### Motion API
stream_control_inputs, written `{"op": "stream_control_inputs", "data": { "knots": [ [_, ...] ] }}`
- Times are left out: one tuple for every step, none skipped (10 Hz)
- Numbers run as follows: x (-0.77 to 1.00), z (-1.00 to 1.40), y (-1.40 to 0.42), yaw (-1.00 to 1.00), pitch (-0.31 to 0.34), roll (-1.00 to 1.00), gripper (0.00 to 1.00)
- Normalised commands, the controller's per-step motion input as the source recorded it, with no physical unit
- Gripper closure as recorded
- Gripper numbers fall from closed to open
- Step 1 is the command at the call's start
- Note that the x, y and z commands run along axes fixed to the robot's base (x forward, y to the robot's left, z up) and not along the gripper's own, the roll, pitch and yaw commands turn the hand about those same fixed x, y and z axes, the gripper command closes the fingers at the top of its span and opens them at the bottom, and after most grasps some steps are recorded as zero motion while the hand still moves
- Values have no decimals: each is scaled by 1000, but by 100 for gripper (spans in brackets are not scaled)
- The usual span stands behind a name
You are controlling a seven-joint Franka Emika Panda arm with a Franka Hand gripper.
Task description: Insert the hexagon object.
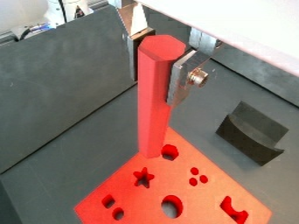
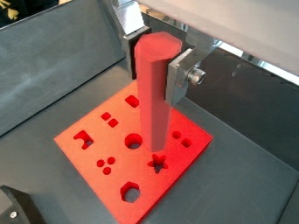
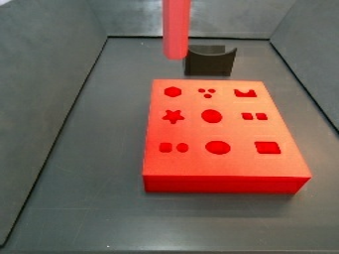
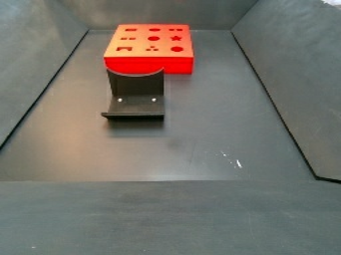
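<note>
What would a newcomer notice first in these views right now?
First, the rod, upright and clamped near its top between the gripper's silver fingers, its lower end hanging above the red block in a side view. Then the block itself, on the dark floor, its top cut with shaped holes. Beside it stands the dark holder, empty.

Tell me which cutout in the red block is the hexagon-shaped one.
The hexagonal hole sits in the red block's far corner in a side view, beside the three dots. The gripper holds the hexagon object above.
</note>
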Motion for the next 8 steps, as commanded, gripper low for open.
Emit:
{"op": "stream_control_inputs", "data": {
  "knots": [
    [0, -269, 149, -409, -4, 77, 100],
    [11, -269, 269, -720, 0, 89, 100],
    [51, -257, 174, -826, 0, 91, 100],
    [89, -263, 120, -909, 0, 54, 100],
    [114, -257, 97, -954, 0, 13, 100],
    [143, -246, 114, -940, 0, 0, 100],
    [237, -243, 197, -857, 0, 0, 100],
    [146, -346, 423, -631, 0, 0, 100]
  ]
}}
